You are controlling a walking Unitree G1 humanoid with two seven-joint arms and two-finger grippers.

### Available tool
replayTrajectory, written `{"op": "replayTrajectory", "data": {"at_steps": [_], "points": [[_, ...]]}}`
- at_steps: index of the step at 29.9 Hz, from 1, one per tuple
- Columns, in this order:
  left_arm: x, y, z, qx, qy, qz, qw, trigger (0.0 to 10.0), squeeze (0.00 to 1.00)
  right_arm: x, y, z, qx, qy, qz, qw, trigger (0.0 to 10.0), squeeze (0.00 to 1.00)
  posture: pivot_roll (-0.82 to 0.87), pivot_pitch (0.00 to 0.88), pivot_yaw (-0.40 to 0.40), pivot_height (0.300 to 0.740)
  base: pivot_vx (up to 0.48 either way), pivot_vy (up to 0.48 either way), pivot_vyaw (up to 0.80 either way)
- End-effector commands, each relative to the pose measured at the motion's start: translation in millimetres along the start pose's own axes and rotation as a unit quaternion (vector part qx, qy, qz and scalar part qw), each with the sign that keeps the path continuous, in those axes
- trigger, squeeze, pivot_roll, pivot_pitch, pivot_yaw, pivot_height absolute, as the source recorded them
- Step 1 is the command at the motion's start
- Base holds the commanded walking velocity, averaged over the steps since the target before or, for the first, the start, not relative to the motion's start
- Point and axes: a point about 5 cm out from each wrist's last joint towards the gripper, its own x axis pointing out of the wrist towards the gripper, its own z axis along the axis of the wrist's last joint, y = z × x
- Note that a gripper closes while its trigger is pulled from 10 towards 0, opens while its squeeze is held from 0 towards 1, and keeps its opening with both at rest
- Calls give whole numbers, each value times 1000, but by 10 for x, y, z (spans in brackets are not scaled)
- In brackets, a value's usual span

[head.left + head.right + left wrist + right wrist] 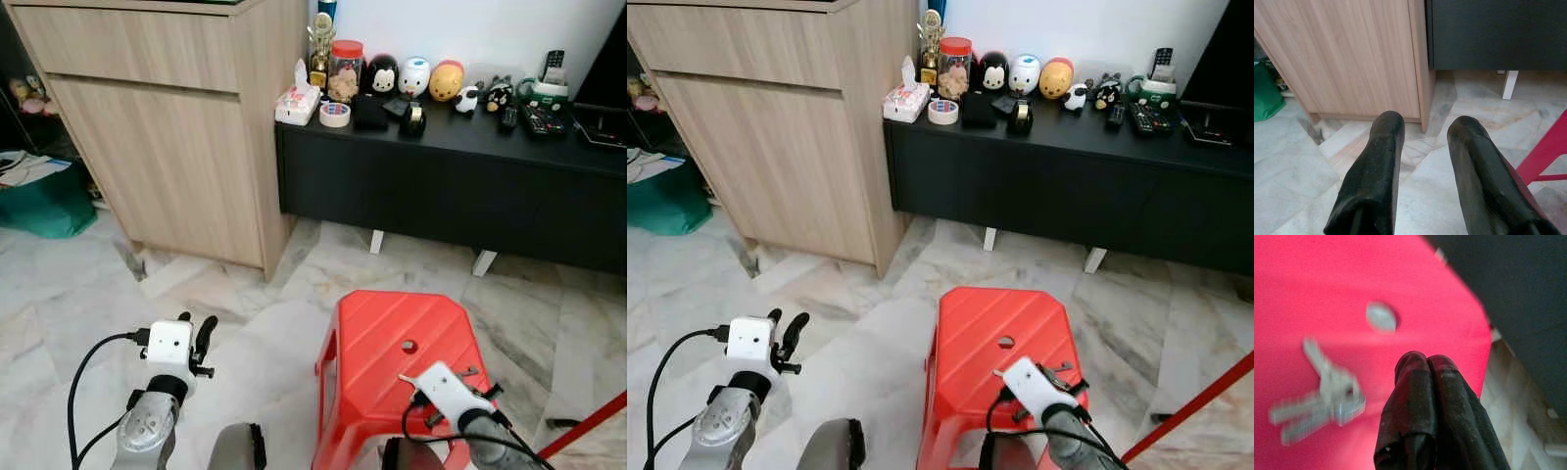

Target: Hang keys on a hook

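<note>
Glossy red plastic stool (pixel 392 343); metal keys (pixel 1322 396); wood-grain cabinet (pixel 167 127).

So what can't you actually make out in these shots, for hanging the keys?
- Keys: blurred in the right wrist view; how many there are is unclear. In the eye views the right arm covers them.
- Hook: cannot be made out among the small clutter on the black cabinet.
- Red stool: its legs are cut off by the bottom edge of the eye views.
- Right pincer: fingers pressed together, off the keys.
- Left pincer: open.
</note>
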Motion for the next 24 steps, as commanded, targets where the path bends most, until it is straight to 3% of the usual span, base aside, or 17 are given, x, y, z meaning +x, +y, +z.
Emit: {"op": "replayTrajectory", "data": {"at_steps": [1,8,9,11,12,13,17,18,20,22,24], "points": [[-22,21,-37,10,7,0,1000,10000,0,-11,-4,36,22,-10,-6,1000,0,0,85,14,-32,599,0,0,0],[-31,20,-52,10,9,0,1000,10000,0,-90,51,116,57,-31,-11,998,0,0,78,16,-34,599,0,0,0],[-32,17,-54,10,10,0,1000,10000,0,-94,57,107,59,-28,-12,998,7176,0,77,17,-34,599,0,0,0],[-32,15,-56,10,10,0,1000,10000,0,-96,66,96,62,-25,-11,998,7176,0,77,17,-34,599,0,0,0],[-31,10,-60,10,11,0,1000,10000,0,-94,83,73,63,-18,-7,998,10000,149,78,17,-35,599,0,0,0],[-30,8,-59,10,10,0,1000,10000,0,-86,80,66,61,-15,-5,998,10000,1000,80,16,-35,599,0,0,0],[-30,3,-60,10,10,0,1000,10000,0,-61,51,35,25,4,15,1000,10000,1000,79,17,-37,599,0,0,0],[-33,7,-64,9,10,1,1000,10000,0,-43,-3,13,-6,11,17,1000,10000,1000,80,18,-38,599,0,0,0],[-38,14,-69,10,11,2,1000,10000,0,-23,-81,-1,-20,17,5,1000,10000,1000,80,18,-39,599,0,0,0],[-41,17,-73,10,12,2,1000,10000,0,-7,-146,-1,-11,20,-9,1000,10000,1000,80,19,-39,599,0,0,0],[-42,16,-78,10,14,2,1000,10000,0,28,-247,15,35,27,-32,999,10000,1000,79,23,-37,599,0,0,0]]}}
